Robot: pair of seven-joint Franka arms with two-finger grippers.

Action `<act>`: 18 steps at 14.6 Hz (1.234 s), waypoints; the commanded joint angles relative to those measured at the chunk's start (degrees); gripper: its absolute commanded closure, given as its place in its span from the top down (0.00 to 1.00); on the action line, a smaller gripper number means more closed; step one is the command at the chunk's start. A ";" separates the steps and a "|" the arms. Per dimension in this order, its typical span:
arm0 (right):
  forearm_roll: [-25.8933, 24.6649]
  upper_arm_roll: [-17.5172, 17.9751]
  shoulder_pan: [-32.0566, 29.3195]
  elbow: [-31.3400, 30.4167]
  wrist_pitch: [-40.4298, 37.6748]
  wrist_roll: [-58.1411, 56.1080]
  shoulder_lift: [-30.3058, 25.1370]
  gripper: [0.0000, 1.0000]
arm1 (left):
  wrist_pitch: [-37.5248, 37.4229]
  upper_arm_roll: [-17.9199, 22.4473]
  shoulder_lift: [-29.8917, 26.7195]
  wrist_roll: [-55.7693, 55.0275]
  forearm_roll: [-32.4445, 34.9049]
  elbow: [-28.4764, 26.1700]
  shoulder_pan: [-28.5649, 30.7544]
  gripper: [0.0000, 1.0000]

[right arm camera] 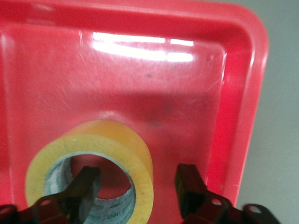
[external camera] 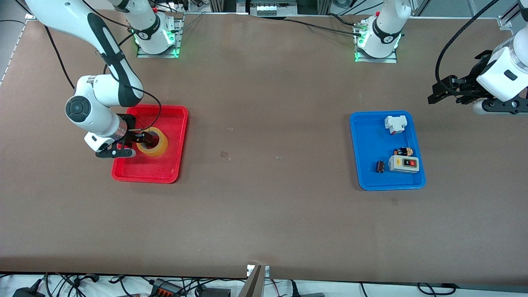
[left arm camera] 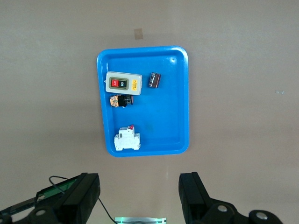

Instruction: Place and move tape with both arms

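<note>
Front view, contents by size: one brown table (external camera: 264,206); two white arms; two trays; one tape roll; four small parts. Red tray (external camera: 173,123), one, lies toward the right arm's end of the table; blue tray (external camera: 367,136), one, toward the left arm's end. Tape (external camera: 159,146), one translucent yellow ring, lies flat in the red tray. Right gripper (external camera: 138,140) sits low at the roll, fingers (right arm camera: 187,184) spread, one inside the open centre and one outside the wall, straddling it without a visible clamp. Left gripper (external camera: 443,90) hangs over bare table at the left arm's end, fingers (left arm camera: 191,196) wide and empty; this arm waits. Blue tray holds one white circuit breaker (external camera: 395,123), one grey switch box (external camera: 404,163), one small black-and-orange part (external camera: 403,151), and one black cylinder (external camera: 380,166). Step judged: tape set down in the red tray, hold loosened. Next move calls for lifting the right gripper straight up, clear of the ring's wall, without dragging the roll.
</note>
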 commanded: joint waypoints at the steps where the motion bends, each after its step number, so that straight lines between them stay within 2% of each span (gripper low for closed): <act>1: 1.16 0.32 -0.52 3.50 -7.35 -0.98 -5.08 0.98 | -0.02 0.03 -1.77 0.25 -0.50 -1.45 0.05 1.00; 6: 1.86 -0.13 -0.69 8.61 -19.40 0.17 -15.53 0.98 | -0.02 0.03 -1.77 0.25 -0.50 -1.45 0.05 1.00; 9: 1.86 -0.04 -0.35 13.78 -29.15 1.65 -20.28 0.98 | 0.07 0.03 -1.69 0.25 -0.50 -1.45 0.05 1.00; 12: 1.69 0.58 0.10 23.96 -42.06 5.25 -20.38 0.98 | 0.07 0.11 -1.68 0.25 -0.50 -1.27 0.14 1.00; 14: 1.69 0.58 0.89 30.83 -47.36 5.97 -20.03 0.98 | -0.02 0.55 -1.68 0.25 -0.50 -1.18 0.23 1.00; 18: 1.77 -0.12 0.71 37.88 -56.05 6.14 -20.56 0.98 | -0.11 0.73 -1.77 3.22 -0.50 -0.83 2.07 1.00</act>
